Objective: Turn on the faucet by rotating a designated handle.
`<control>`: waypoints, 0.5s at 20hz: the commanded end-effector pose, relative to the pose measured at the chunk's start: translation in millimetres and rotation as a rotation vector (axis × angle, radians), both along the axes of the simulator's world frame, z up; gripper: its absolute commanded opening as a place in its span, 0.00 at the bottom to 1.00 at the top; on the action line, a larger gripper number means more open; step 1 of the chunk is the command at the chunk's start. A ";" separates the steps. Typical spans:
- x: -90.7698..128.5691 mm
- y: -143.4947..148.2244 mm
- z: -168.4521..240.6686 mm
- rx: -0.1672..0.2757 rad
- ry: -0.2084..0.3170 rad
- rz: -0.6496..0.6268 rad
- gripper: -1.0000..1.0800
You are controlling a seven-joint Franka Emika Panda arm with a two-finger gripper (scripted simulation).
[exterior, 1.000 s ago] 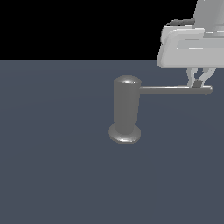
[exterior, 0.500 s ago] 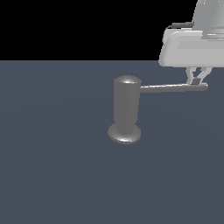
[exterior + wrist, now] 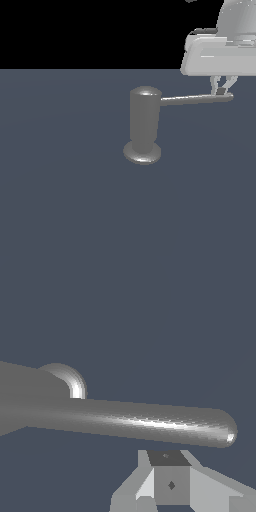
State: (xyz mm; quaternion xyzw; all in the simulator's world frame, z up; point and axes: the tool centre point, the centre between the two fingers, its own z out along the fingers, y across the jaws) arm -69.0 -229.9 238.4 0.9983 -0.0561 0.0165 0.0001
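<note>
One faucet [image 3: 145, 127] is seen standing upright on the dark floor [image 3: 60, 190], at about the centre of the exterior view. One handle [image 3: 196, 99] is carried from near its top toward 3 o'clock. One gripper [image 3: 222, 91] is placed at the rod's tip, just above it; whether its fingers are parted or closed cannot be told.

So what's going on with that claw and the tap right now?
Claw down at the far end of the handle, fingers by the rod, not clearly gripping. Faucet upright, handle pointing to the exterior view's right. Nothing in the way.
</note>
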 end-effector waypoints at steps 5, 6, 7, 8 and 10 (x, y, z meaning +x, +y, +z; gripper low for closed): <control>22.5 -1.7 -3.7 -0.001 0.004 -0.003 0.00; 25.6 -2.0 -4.0 -0.001 0.005 -0.004 0.00; 28.7 -2.4 -4.4 -0.001 0.005 -0.005 0.00; 31.8 -2.6 -4.7 -0.001 0.006 -0.006 0.00; 37.9 -3.3 -5.4 -0.001 0.008 -0.008 0.00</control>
